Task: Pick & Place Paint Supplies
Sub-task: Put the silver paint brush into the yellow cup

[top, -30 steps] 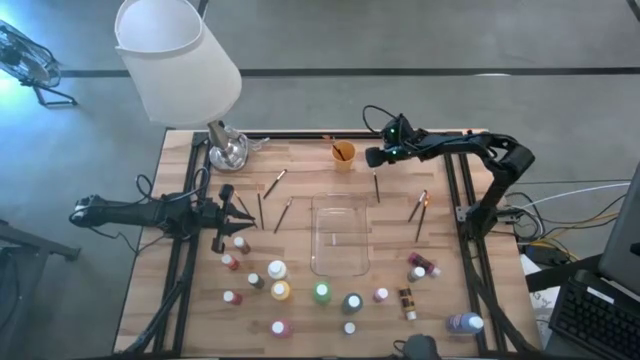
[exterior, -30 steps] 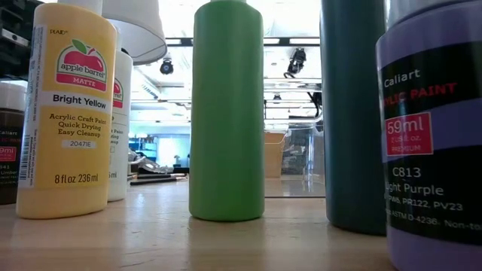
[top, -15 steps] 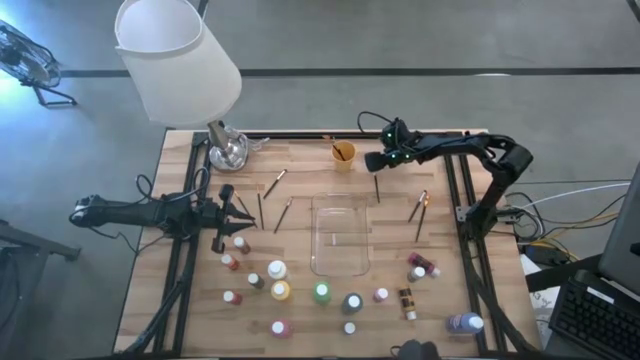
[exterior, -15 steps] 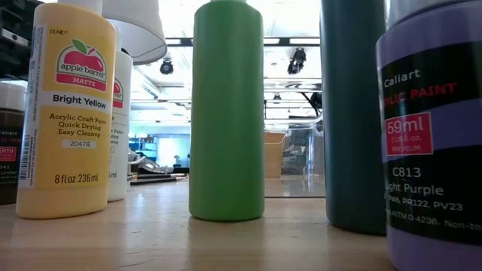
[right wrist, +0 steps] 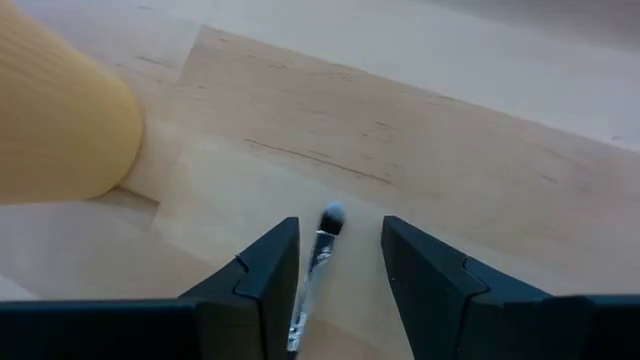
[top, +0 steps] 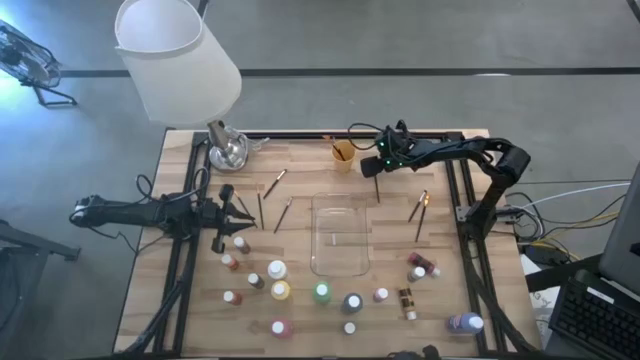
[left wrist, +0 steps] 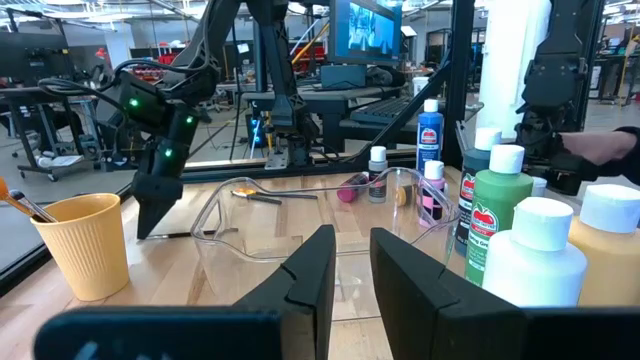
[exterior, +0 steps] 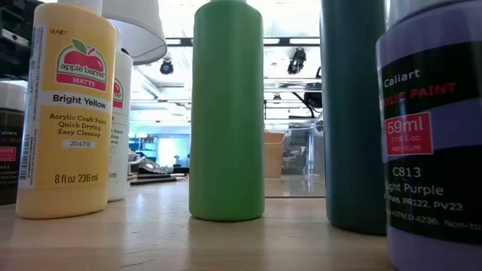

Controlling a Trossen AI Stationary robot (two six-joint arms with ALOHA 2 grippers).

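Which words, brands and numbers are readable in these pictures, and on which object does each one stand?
Yellow bottle: "apple barrel MATTE", "Bright Yellow", "Acrylic Craft Paint Quick Drying Easy Cleanup", "20471E", "8 fl oz 236 ml".
Purple bottle: "Caliart", "59ml", "PREMIUM", "C813", "ight Purple", partly cut off.
Brown bottle: "Caliart", "9ml", partly cut off.
Green bottle: no text showing.
Labels in the high view and left wrist view: too small.

The table [top: 300, 165] is pale wood planks, matt and smooth. The tray [top: 340, 236] is clear glossy plastic. The orange cup [left wrist: 85, 245] looks matt. The yellow paint bottle [exterior: 68, 113] is smooth plastic with a paper label. The right gripper's fingers [right wrist: 425, 285] are dark matt plastic.
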